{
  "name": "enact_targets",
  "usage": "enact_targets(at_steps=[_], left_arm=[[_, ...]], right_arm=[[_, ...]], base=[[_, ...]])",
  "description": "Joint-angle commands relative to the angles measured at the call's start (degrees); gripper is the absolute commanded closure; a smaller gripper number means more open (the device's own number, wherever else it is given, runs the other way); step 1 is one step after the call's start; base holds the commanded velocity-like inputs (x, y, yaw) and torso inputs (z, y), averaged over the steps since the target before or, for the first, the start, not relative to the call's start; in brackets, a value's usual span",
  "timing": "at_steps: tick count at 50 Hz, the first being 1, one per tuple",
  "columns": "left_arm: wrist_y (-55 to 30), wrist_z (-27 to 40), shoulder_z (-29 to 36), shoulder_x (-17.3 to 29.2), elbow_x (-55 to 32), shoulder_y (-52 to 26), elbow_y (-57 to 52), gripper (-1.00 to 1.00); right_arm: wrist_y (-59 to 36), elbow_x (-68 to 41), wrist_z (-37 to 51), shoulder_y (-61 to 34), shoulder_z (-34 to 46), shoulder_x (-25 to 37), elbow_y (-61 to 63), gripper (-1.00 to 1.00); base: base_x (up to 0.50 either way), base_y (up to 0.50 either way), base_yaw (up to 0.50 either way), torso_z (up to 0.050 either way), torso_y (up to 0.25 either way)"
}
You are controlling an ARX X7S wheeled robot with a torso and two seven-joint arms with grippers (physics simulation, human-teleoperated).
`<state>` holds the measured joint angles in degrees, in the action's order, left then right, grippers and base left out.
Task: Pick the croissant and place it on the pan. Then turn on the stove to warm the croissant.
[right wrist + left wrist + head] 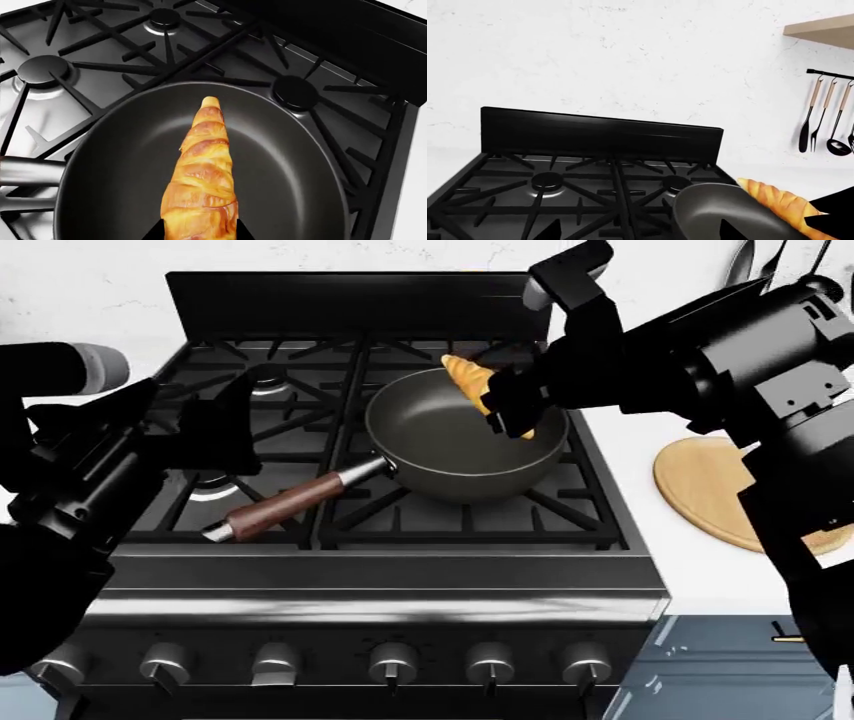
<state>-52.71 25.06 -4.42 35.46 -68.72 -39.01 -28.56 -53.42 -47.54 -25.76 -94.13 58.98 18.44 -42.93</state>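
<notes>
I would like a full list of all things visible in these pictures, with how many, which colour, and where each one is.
croissant: one, golden-brown, held above the pan by the right gripper.
pan: one, dark grey, brown wooden handle, on the stove grates.
stove: one, black, six silver knobs in front.
wooden board: one, tan, round, on the white counter to the right of the stove.
hanging utensils: several, dark with pale handles, on a wall rail.
shelf: one, tan, on the wall above the rail.
right gripper: one, black, shut on the croissant.
left gripper: one, black, beside the stove's left burners; jaw state unclear.
</notes>
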Motion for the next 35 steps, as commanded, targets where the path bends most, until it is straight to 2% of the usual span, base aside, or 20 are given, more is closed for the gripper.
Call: enact_targets(at_steps=[1, 25, 26, 35], left_arm=[[0.23, 0.23, -0.39, 0.29, -0.43, 0.49, -0.32, -1.00], [0.53, 0.54, -0.48, 0.60, -1.03, 0.73, -0.46, -1.00], [0.53, 0.55, -0.45, 0.60, -1.06, 0.68, -0.47, -1.00], [0.41, 0.90, -0.52, 0.75, -1.80, 0.40, -0.85, -1.00]], right_arm=[[1.90, 1.41, -1.16, 0.33, 0.75, -1.17, -1.81, 1.00], [3.21, 2.59, -0.51, 2.27, 1.97, -0.99, -0.66, 1.00], [3.37, 2.82, -0.27, 2.09, 2.02, -1.02, -0.71, -1.00], [4.22, 2.33, 2.57, 1.73, 0.15, 0.21, 1.91, -1.00]], base=[[0.00, 0.00, 0.00, 0.000, 0.000], [0.00, 0.00, 0.00, 0.000, 0.000], [0.00, 0.00, 0.00, 0.000, 0.000], [0.00, 0.00, 0.00, 0.000, 0.000]])
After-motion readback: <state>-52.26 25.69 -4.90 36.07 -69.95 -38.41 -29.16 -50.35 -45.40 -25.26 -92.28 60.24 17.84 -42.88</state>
